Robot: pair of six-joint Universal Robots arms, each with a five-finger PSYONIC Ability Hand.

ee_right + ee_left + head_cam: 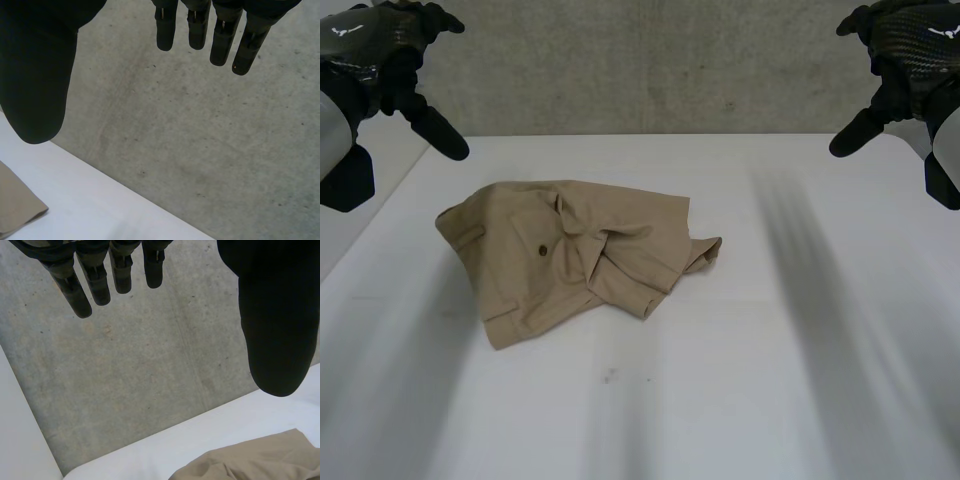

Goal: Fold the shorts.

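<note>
The crumpled tan cloth shorts [575,255] lie in a heap on the white desk [770,380], nearer its far edge and left of centre. The left robot hand [380,45] and right robot hand [910,45] hang above the far corners, fingers straight, apart from the thumbs, holding nothing.

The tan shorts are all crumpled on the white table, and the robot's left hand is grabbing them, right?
Not quite. The shorts do lie crumpled on the table, but the left hand is not grabbing them: the head view shows it up in the air, open, away from them.
</note>
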